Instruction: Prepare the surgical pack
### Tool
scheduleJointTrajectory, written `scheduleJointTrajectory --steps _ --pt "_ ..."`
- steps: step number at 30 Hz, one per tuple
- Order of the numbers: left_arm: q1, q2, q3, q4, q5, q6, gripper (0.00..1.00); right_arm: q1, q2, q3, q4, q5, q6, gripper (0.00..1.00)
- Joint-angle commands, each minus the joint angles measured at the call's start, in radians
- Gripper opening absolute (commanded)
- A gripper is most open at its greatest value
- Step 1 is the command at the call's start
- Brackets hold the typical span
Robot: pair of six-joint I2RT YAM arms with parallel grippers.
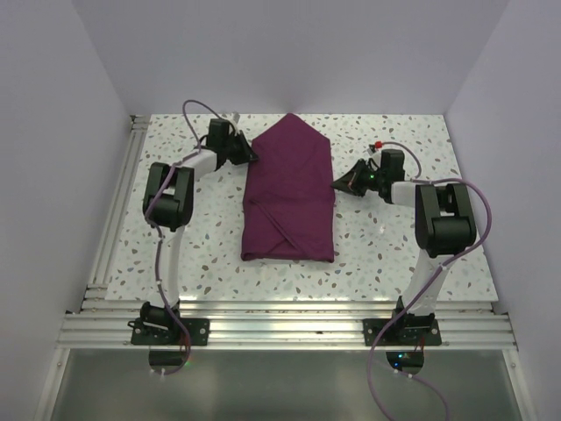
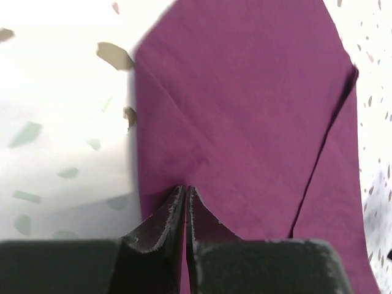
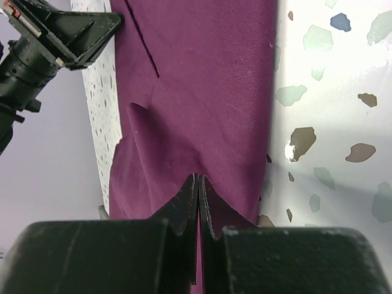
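Table: A white speckled table (image 1: 386, 254) carries everything. Only the top view shows it whole, with metal rails (image 1: 280, 329) along its near and left edges. The wrist views catch mere patches of the speckled surface beside the cloth.
Surgical pack, place: The surgical pack (image 1: 289, 197) lies flat at the middle of the table, between the two grippers. Its long axis runs from the near edge to the far edge, and its pointed end reaches close to the far edge.
Surgical pack, look: It is deep plum-purple woven cloth folded into a long flat bundle. The far end is pointed and the near end is square, with flaps crossing diagonally near the near-left corner. Only the top view gives this outline. The wrist views show the weave, soft creases and a dark slit where one flap overlaps another.
Left gripper: The left gripper (image 1: 252, 158) sits at the pack's left edge, toward the far end. Its wrist view shows the fingers together, with a hairline slit between them. The tips rest on the cloth just inside that edge. Whether a layer is caught between them cannot be told.
Right gripper: The right gripper (image 1: 336, 185) meets the pack's right edge about midway along. Its fingers are pressed together, tips on the cloth near that edge. Any pinched layer is not visible. Only this wrist view also catches the opposite gripper across the pack.
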Motion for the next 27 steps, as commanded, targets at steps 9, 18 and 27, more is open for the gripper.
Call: scheduleJointTrajectory --steps 9,18,27 --pt "0.077 0.212 0.332 -0.107 -0.119 -0.048 0.09 0.0 -0.036 0.023 0.015 -0.022 -0.035 0.0" --pt "0.102 0.161 0.27 -0.015 -0.051 -0.048 0.27 0.0 0.062 0.16 -0.115 0.024 -0.107 0.09" --pt "0.108 -0.045 -0.042 0.153 0.065 -0.066 0.48 0.0 0.303 0.452 -0.235 0.042 -0.107 0.31"
